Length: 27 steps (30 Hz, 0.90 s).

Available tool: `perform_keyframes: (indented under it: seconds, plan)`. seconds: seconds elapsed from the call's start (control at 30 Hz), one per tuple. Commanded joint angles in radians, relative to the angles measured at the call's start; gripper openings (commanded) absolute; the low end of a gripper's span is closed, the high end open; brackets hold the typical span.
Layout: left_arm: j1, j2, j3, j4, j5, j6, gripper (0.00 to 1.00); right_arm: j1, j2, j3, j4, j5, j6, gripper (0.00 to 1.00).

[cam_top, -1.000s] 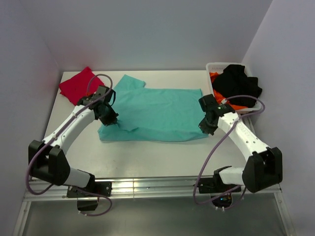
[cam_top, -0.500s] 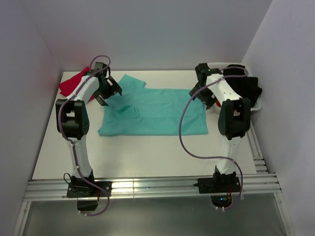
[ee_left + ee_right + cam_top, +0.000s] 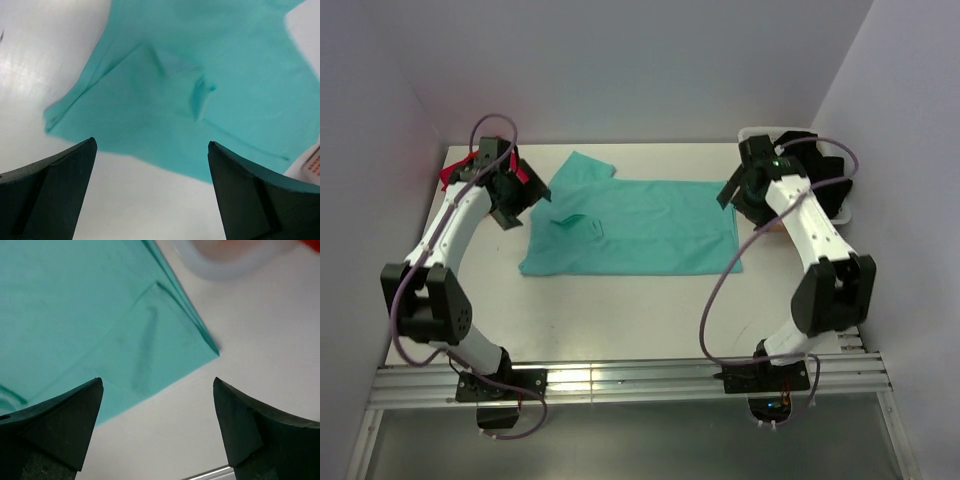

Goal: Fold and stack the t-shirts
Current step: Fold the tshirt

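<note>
The teal-green t-shirt (image 3: 640, 228) lies flat in the middle of the table, folded lengthwise, with one sleeve (image 3: 582, 167) sticking out at the back left. A small crease (image 3: 199, 95) stands up near its left end. My left gripper (image 3: 513, 205) hovers just off the shirt's left edge, and my left gripper (image 3: 151, 150) is open and holds nothing. My right gripper (image 3: 735, 198) hangs over the shirt's right end. Its corner (image 3: 210, 347) shows beyond my right gripper (image 3: 157, 385), which is also open. The crimson-red t-shirt (image 3: 447, 177) lies at the back left, mostly hidden by the left arm.
A white basket (image 3: 751, 133) stands at the back right with black cloth (image 3: 825, 172) in it; its rim (image 3: 225, 267) lies close beyond the right gripper. Walls close the back and both sides. A metal rail (image 3: 620, 380) runs along the near edge.
Both grippers were shut at the teal shirt's near corners a second ago. They have since opened, let the cloth go, and moved up and toward the back.
</note>
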Motion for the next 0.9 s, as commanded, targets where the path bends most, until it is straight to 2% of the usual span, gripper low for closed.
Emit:
perform_keyframes:
  seconds: [0.0,0.03,0.13,0.2,0.23,0.27,0.47,0.57,0.77,0.87]
  plan:
    - [-0.011,-0.125,-0.197,0.019,-0.006,-0.019,1.0,0.007,-0.149,-0.184,0.121,-0.12,-0.054,0.97]
    - [-0.011,-0.169,-0.27,0.026,-0.006,-0.029,0.99,0.007,-0.174,-0.256,0.142,-0.134,-0.058,0.96]
    - [-0.015,-0.217,-0.34,0.036,-0.007,-0.045,0.99,0.013,-0.223,-0.329,0.182,-0.162,-0.077,0.94]
    - [-0.021,-0.231,-0.381,0.043,-0.037,-0.046,1.0,0.013,-0.234,-0.355,0.201,-0.181,-0.097,0.74]
    - [-0.025,-0.232,-0.407,0.048,-0.044,-0.052,0.99,0.013,-0.235,-0.393,0.24,-0.191,-0.11,0.57]
    - [-0.034,-0.232,-0.42,0.058,-0.054,-0.055,0.99,0.015,-0.228,-0.415,0.26,-0.197,-0.11,0.01]
    - [-0.054,-0.18,-0.46,0.169,-0.107,-0.078,0.96,0.016,-0.073,-0.47,0.368,-0.209,-0.123,0.0]
    - [-0.056,-0.095,-0.428,0.204,-0.125,-0.075,0.95,0.015,0.008,-0.447,0.397,-0.258,-0.127,0.0]
    - [-0.057,0.074,-0.342,0.233,-0.137,-0.066,0.92,0.013,0.168,-0.341,0.371,-0.267,-0.16,0.0]
    - [-0.061,0.145,-0.334,0.215,-0.15,-0.069,0.9,0.012,0.194,-0.333,0.348,-0.266,-0.156,0.0]
